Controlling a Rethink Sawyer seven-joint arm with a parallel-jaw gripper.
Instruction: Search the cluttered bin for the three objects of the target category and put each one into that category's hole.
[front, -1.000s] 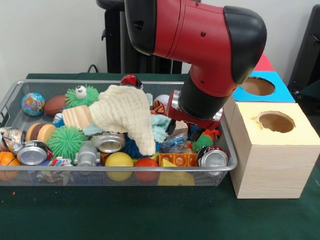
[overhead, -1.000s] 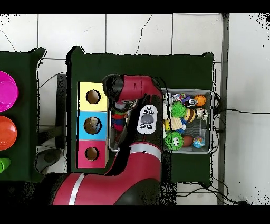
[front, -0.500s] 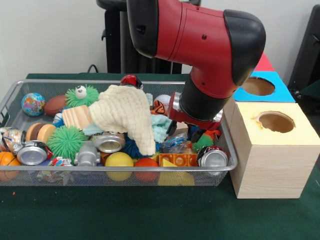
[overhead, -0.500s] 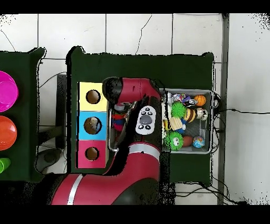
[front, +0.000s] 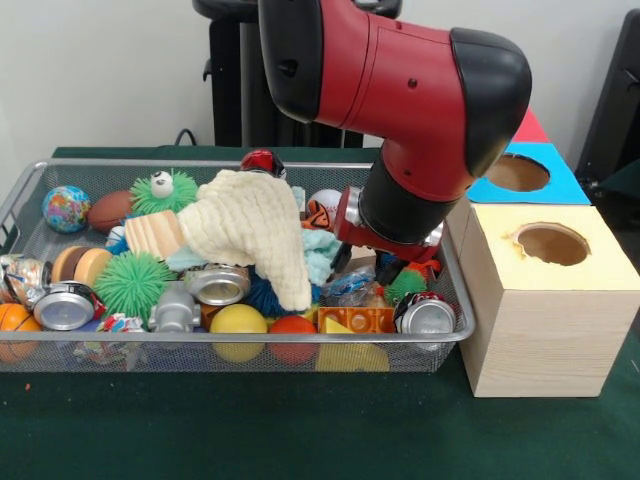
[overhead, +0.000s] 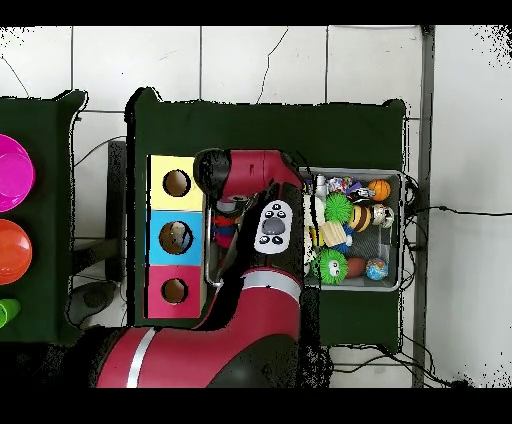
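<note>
Wire bin (front: 20, 190) on the green table (front: 300, 430), long side running left to right in the front view, packed with small things. Just beside its right end, a wooden box (front: 540, 320) with three holes in a row going away from the camera: yellow top (front: 600, 262) nearest, then blue top (front: 560, 185), then red top (front: 527, 127). In the overhead view something small sits inside the blue hole (overhead: 176, 237); cannot tell what.

Which category is wanted: cannot tell. Lying in the bin: cans with silver ends, one at the front right corner (front: 426, 316) with its end facing the camera, one near the middle (front: 217, 285) tilted up, one at the front left (front: 64, 306). Also a cream cloth (front: 250, 230) draped over the middle heap, long fold hanging toward the front edge; a globe ball (front: 66, 208) at the back left corner; a small football (front: 108, 211) beside it, long axis left to right; two green spiky balls (front: 135, 283), one with eyes (front: 165, 190); a yellow ball (front: 238, 322) and a red ball (front: 293, 328) against the front edge; an orange brick (front: 356, 320).

Red and black arm (front: 400, 90) bent over the right end of the bin, elbow high, wrist reaching down and tilted toward the left. Gripper (front: 390, 268) low among the clutter near the right end, mostly hidden by the wrist; cannot tell how it stands or whether it holds anything.
</note>
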